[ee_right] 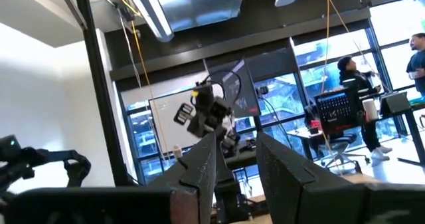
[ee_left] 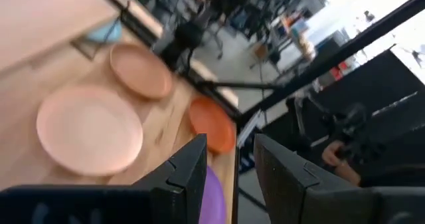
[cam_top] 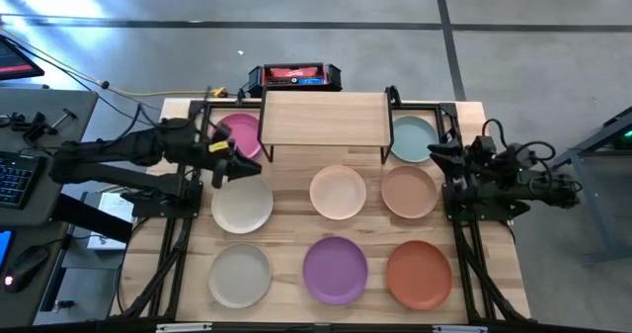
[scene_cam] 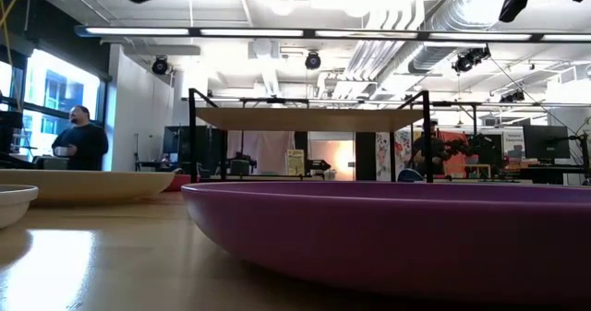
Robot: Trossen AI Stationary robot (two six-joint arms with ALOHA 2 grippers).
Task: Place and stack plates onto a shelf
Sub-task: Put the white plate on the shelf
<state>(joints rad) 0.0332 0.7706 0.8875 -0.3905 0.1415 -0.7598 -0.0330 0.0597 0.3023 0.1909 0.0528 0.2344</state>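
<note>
Shelf (cam_top: 324, 118) bare; eight plates on the table (cam_top: 286, 232).
Left gripper (cam_top: 233, 163) fingers spread, empty, near pink plate (cam_top: 240, 132). Right gripper (ee_right: 234, 159) spread; its wrist view shows that.

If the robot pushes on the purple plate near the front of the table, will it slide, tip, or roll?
The purple plate lies flat on the wooden table, so a low sideways push would probably slide it. Its rim curves up, as the low view shows, so pressing down on the edge might rock it. It looks rigid and shallow; rolling seems unlikely unless it is stood on edge.

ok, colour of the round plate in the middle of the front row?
Purple plate, matte; the high view shows it best.
</note>
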